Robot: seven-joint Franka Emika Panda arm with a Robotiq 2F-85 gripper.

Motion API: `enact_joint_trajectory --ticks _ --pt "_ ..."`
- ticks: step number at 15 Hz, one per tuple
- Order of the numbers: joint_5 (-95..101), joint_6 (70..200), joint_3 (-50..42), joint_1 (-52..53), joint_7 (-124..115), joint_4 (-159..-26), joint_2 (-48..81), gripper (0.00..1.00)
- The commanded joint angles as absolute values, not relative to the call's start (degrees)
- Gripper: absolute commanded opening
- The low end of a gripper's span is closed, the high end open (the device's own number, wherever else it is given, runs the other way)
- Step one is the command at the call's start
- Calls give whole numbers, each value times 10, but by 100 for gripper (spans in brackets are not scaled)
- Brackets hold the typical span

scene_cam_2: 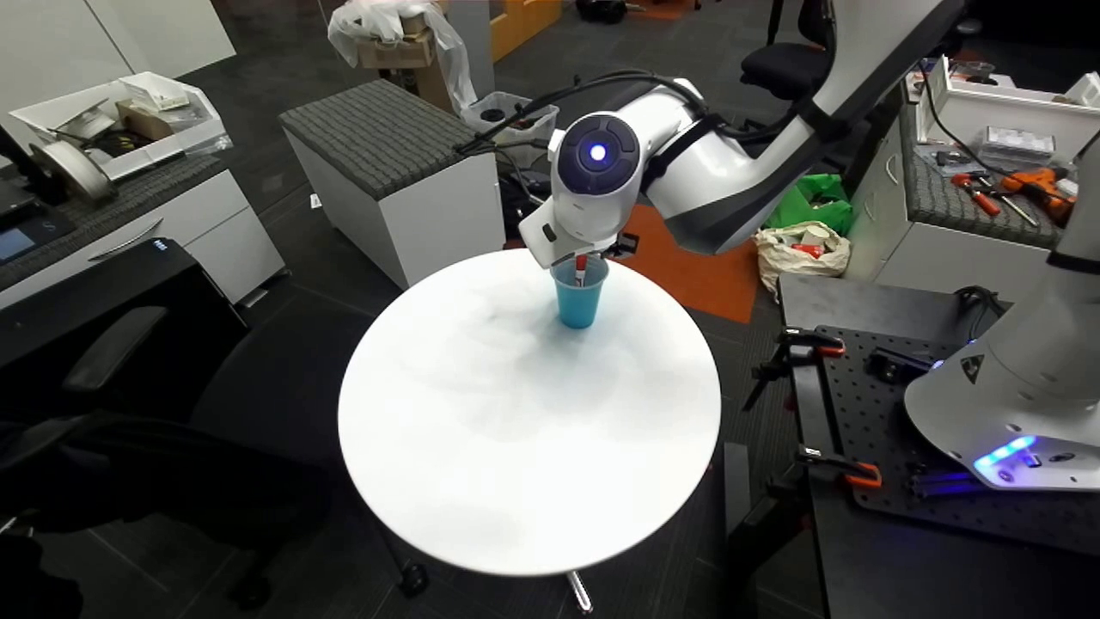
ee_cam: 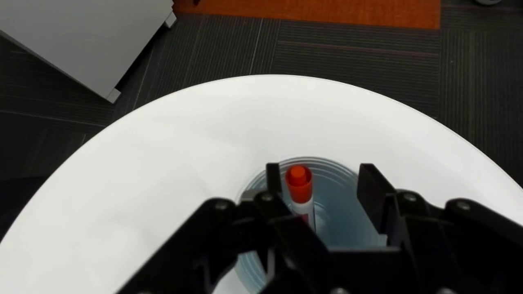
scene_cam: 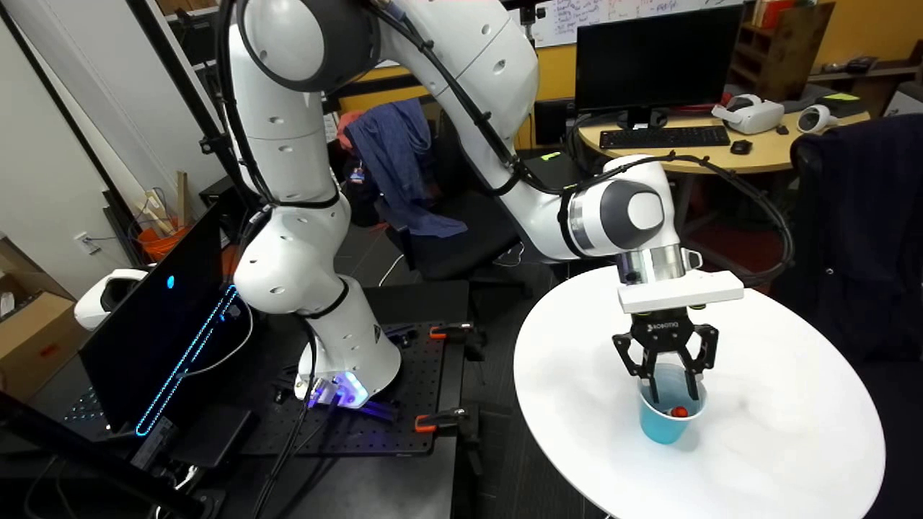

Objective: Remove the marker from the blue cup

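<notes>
Tabletop (scene_cam_2: 516,421), white, smooth and round, lay under your black two-fingered gripper (scene_cam: 674,391), which pointed down with its jaws spread apart at the mouth of your upright, light-blue, plastic-looking round cup (scene_cam: 662,430). Your short, red-capped white marker (ee_cam: 301,192) stood inside that cup, cap end up. You saw it, in the wrist view, between the two jaws and just beside one of them; whether they touched, you could not tell.

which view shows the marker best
The wrist view: the marker looks largest, red end and some white body showing, though the gripper hides its lower part. Both exterior views show it smaller in the blue cup, red end visible.
</notes>
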State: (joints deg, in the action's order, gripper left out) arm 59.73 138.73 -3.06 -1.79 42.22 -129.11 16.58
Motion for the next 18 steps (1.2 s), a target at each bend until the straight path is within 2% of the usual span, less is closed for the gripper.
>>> enact_joint_trajectory --ticks 1,12,18 --pt "594 1379 -18 -23 419 -1276 178 53" --pt "590 1371 -14 -25 422 -1254 209 49" --pt "585 1365 -13 -27 428 -1240 224 43"
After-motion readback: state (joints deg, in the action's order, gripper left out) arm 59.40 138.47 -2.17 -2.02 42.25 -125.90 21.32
